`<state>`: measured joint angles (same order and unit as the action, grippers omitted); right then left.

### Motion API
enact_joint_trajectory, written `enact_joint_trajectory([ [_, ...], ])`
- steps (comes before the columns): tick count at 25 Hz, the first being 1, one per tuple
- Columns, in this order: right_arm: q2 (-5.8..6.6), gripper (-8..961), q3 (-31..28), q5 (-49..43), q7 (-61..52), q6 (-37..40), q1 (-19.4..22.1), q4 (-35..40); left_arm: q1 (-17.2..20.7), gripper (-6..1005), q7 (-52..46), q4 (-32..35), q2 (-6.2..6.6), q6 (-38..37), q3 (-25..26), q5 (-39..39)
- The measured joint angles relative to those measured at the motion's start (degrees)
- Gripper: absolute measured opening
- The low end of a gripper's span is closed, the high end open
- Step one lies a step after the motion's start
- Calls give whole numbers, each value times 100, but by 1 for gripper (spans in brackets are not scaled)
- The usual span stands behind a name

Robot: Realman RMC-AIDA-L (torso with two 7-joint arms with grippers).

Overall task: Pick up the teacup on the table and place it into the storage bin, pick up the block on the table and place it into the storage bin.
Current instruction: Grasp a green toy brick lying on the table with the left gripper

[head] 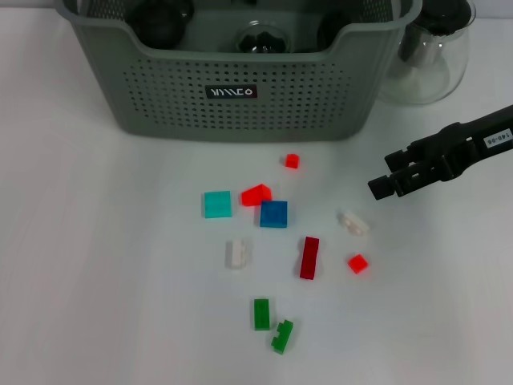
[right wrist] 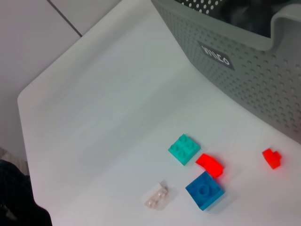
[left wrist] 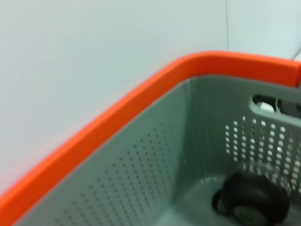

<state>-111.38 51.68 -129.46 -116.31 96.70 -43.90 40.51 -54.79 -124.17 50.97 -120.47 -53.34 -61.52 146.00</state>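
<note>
Your storage bin [head: 240, 88] fills the 12 o'clock end of the table [head: 96, 265], with a glass teapot [head: 429, 60] touching-close at its right corner, around 1 o'clock. Dark round things already lie inside the bin; I cannot tell which is the teacup. The right gripper [head: 383, 184] hangs at 3 o'clock, empty, its fingers wide open. The left gripper is out of sight, its camera looking into a bin corner. Blocks scatter across the middle: teal block [head: 217, 204], blue block [head: 273, 214] and red wedge [head: 256, 193] nearly touch, so closing on one may nudge its neighbours. The clear block [head: 353, 222] sits near the middle, with open table around it.
</note>
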Motion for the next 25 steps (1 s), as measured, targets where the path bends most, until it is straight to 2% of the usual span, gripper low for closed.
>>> enact_joint_trajectory([
  [2, 16, 924, 0, 0, 42, 18, 4, 13, 133, 645, -92, 490, -10, -310, 194, -47],
  [6, 48, 924, -2, 0, 137, 40, -6, 21, 353, 690, -127, 1414, -23, -1241, 860, -512],
  [8, 61, 924, -19, 0, 222, 72, -14, 30, 500, 713, -95, 1806, 30, -1825, 1198, -969],
  [11, 83, 925, -44, -1, 395, 131, -18, 30, 904, 735, 87, 2362, 141, -2726, 1566, -1873],
  [12, 92, 925, -44, -1, 437, 140, -15, 30, 1158, 735, 252, 2642, 193, -3152, 1633, -2363],
  [15, 139, 925, -44, 0, 550, 182, -1, 30, 1671, 734, 565, 3157, 218, -3974, 1657, -3238],
  [17, 170, 925, -44, 0, 619, 209, 5, 31, 1947, 734, 781, 3426, 174, -4519, 1665, -3538],
  [20, 203, 925, -29, -1, 712, 216, -3, 36, 2282, 734, 1119, 3635, 13, -5239, 1606, -3619],
  [25, 223, 925, -2, -10, 818, 202, -52, 36, 2719, 733, 1683, 3538, -188, -5599, 1308, -3540],
])
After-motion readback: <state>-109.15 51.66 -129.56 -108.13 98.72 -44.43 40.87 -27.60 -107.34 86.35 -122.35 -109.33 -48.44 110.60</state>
